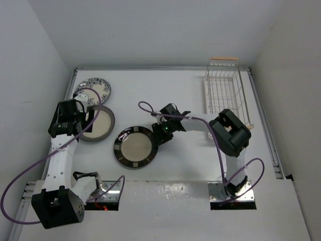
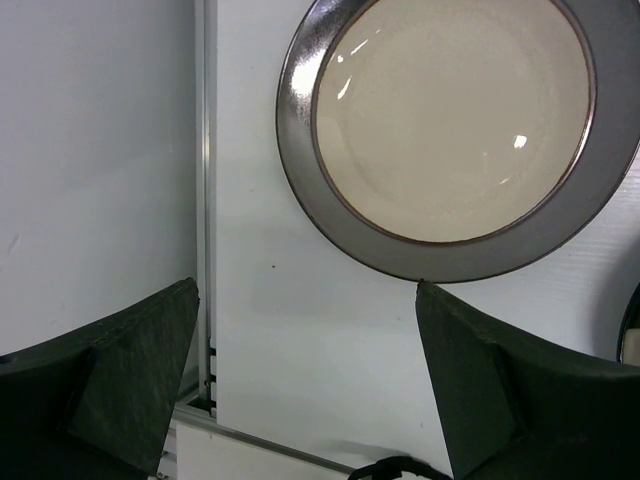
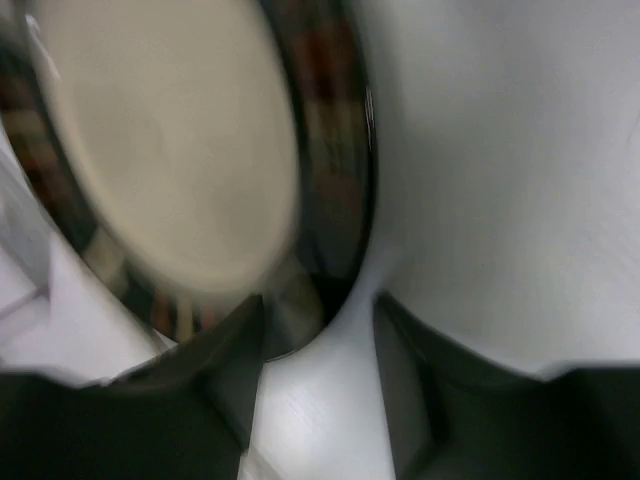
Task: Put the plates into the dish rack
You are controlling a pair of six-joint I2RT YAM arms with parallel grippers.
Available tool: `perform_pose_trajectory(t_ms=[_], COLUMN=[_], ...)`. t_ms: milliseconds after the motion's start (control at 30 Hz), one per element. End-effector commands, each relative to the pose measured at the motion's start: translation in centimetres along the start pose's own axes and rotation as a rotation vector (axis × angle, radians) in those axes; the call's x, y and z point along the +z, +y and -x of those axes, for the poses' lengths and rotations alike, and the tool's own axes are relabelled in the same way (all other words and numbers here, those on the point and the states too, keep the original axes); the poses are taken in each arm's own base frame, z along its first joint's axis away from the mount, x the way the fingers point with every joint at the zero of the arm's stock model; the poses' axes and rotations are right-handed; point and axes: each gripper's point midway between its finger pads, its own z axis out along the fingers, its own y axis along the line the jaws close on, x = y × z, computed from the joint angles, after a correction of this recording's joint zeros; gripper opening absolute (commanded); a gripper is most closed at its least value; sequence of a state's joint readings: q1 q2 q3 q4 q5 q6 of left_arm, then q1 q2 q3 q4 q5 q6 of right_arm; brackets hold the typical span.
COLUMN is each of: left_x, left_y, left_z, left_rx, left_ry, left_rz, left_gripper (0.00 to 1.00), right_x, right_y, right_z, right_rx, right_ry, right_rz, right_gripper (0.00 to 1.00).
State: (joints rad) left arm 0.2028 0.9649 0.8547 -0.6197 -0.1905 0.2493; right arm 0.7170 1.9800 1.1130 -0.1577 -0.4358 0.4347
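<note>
One black-rimmed plate point(image 1: 135, 146) has its 2 o'clock rim between the right gripper point(image 3: 320, 302) fingers; clamped or not, can't tell. Left gripper point(image 2: 305, 300) wide open, empty, by grey-rimmed plate point(image 2: 455, 130).

White counter point(image 1: 165, 95) lay under flat, even light, plain pale grey walls point(image 1: 150, 30) closed it in at left, back and right, thin metal rails point(image 1: 265, 125) ran along its side edges

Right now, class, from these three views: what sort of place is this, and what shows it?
Probably a robotics test cell, not a kitchen: two robot arms bolted to a white table boxed in by bare white walls, with three dinner plates and a wire dish rack laid out.
</note>
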Motion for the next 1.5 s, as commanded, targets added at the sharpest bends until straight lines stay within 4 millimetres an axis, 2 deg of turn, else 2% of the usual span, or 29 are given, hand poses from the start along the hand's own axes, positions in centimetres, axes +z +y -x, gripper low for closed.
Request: perform_pose_trajectory(t_ms=[0, 67, 100, 133, 233, 267, 333, 367, 433, 467, 500, 533, 567, 600, 633, 667, 700, 733, 767, 800, 867, 900, 1033, 1133, 1233, 1367, 1400, 1433, 1467], left_x=[0.0, 0.2, 0.2, 0.2, 0.2, 0.3, 0.4, 0.4, 0.3, 0.5, 0.5, 0.6, 0.6, 0.8, 0.8, 0.8, 0.8, 0.9, 0.9, 0.9, 1.1, 1.1, 1.2, 1.3, 1.3, 1.5, 1.5, 1.5, 1.5], left_y=[0.5, 0.4, 0.5, 0.3, 0.3, 0.2, 0.2, 0.2, 0.0, -0.1, -0.1, -0.1, -0.1, -0.1, -0.1, -0.1, -0.1, -0.2, -0.2, -0.2, -0.6, -0.6, -0.7, -0.8, -1.1, -1.1, -1.1, -1.4, -1.4], left_z=[0.1, 0.0, 0.0, 0.0, 0.1, -0.3, -0.3, -0.3, -0.2, -0.3, -0.3, -0.1, -0.1, -0.2, -0.2, -0.2, -0.2, -0.3, -0.3, -0.3, -0.4, -0.4, 0.0, -0.2, -0.1, -0.2, -0.2, -0.1, -0.1], left_rx=[-0.036, -0.034, -0.025, -0.025, -0.025, -0.023, -0.023, -0.023, -0.017, -0.015, -0.015, -0.017, -0.017, -0.015, -0.015, -0.015, -0.015, -0.014, -0.014, -0.014, -0.006, -0.006, 0.000, 0.002, 0.008, 0.010, 0.010, 0.016, 0.016], left_ry=[-0.007, 0.002, 0.002, -0.001, -0.001, 0.008, 0.008, 0.008, 0.004, 0.013, 0.013, 0.004, 0.004, 0.013, 0.013, 0.013, 0.013, 0.021, 0.021, 0.021, 0.027, 0.027, 0.023, 0.032, 0.029, 0.037, 0.037, 0.034, 0.034], left_rz=[0.028, 0.025, 0.025, 0.017, 0.017, 0.014, 0.014, 0.014, 0.008, 0.005, 0.005, 0.008, 0.008, 0.005, 0.005, 0.005, 0.005, 0.002, 0.002, 0.002, -0.007, -0.007, -0.013, -0.016, -0.022, -0.025, -0.025, -0.030, -0.031], left_gripper=[0.94, 0.94, 0.94, 0.94, 0.94, 0.94, 0.94, 0.94, 0.94, 0.94, 0.94, 0.94, 0.94, 0.94, 0.94, 0.94, 0.94, 0.94, 0.94, 0.94, 0.94, 0.94, 0.94, 0.94, 0.94, 0.94, 0.94, 0.94, 0.94], right_x=[1.4, 1.6, 1.5, 1.1, -1.2, -3.6, -5.9, -9.2, -12.7, -16.3, -18.5, -20.6, -23.9, -26.7, -28.1, -30.7, -34.1, -35.7, -38.4, -41.0, -44.4, -47.2, -55.0, -58.5, -60.5, -58.9, -58.1, -56.2, -56.2], right_y=[0.8, 0.7, 0.7, 0.1, -0.1, 0.5, 0.1, 0.5, 0.5, 1.2, 0.1, 0.1, 1.0, -0.4, -0.9, -0.6, -2.1, -2.8, -1.9, -3.8, -4.4, -5.6, -7.8, -8.6, -10.2, -12.0, -12.5, -13.7, -13.7], right_z=[-1.0, -0.9, -0.9, -0.4, 2.3, 4.1, 6.4, 8.6, 11.5, 13.3, 14.7, 15.3, 17.2, 17.7, 18.1, 19.4, 19.6, 19.7, 20.2, 20.2, 20.1, 19.7, 17.5, 15.5, 13.1, 10.8, 10.7, 9.8, 9.6], right_rx=[0.007, 0.007, 0.011, 0.031, 0.058, 0.041, 0.025, -0.017, -0.063, -0.092, -0.106, -0.114, -0.142, -0.130, -0.124, -0.135, -0.123, -0.119, -0.139, -0.119, -0.121, -0.098, -0.054, -0.068, -0.095, -0.121, -0.140, -0.137, -0.172], right_ry=[-0.023, -0.040, -0.040, -0.054, -0.160, -0.241, -0.327, -0.412, -0.504, -0.601, -0.647, -0.689, -0.770, -0.819, -0.845, -0.905, -0.967, -0.998, -1.061, -1.104, -1.170, -1.218, -1.343, -1.361, -1.304, -1.197, -1.171, -1.120, -1.109], right_rz=[0.113, 0.132, 0.137, 0.127, 0.105, 0.104, 0.071, 0.034, -0.014, -0.053, -0.121, -0.158, -0.175, -0.236, -0.272, -0.294, -0.375, -0.415, -0.440, -0.523, -0.605, -0.674, -0.914, -1.091, -1.260, -1.325, -1.316, -1.314, -1.332], right_gripper=[0.37, 0.24, 0.07, 0.00, 0.00, 0.00, 0.00, 0.00, 0.00, 0.00, 0.00, 0.00, 0.00, 0.00, 0.00, 0.00, 0.00, 0.00, 0.00, 0.00, 0.00, 0.00, 0.00, 0.00, 0.00, 0.00, 0.00, 0.00, 0.00])
